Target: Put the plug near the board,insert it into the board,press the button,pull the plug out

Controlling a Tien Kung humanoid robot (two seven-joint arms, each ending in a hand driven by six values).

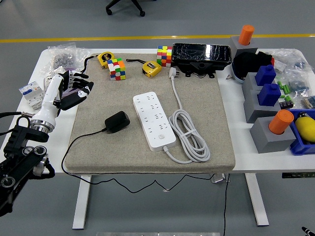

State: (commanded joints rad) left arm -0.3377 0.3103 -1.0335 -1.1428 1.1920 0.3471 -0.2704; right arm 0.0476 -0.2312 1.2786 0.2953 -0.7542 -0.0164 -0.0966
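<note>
Grey floor (49,19) with a yellow line (123,38); office-chair base (125,6) beyond.

The room is bright and evenly lit, the light seeming to fall from overhead, so shadows stay soft and short. The white worktop (231,123) sits close to blown out along its right side, while the beige mat (147,147) keeps its texture. A thin shadow hugs the power strip (154,120) and the coiled white cable (189,135). Hard white glare breaks across the shiny black box (202,53) at the back. The clear plastic bags (64,53) at the far left corner catch small sparkles. Focus is sharp over the mat; the left hand (74,88) looks slightly soft. The worktop's straight edges splay outward toward the bottom of the picture.
</note>
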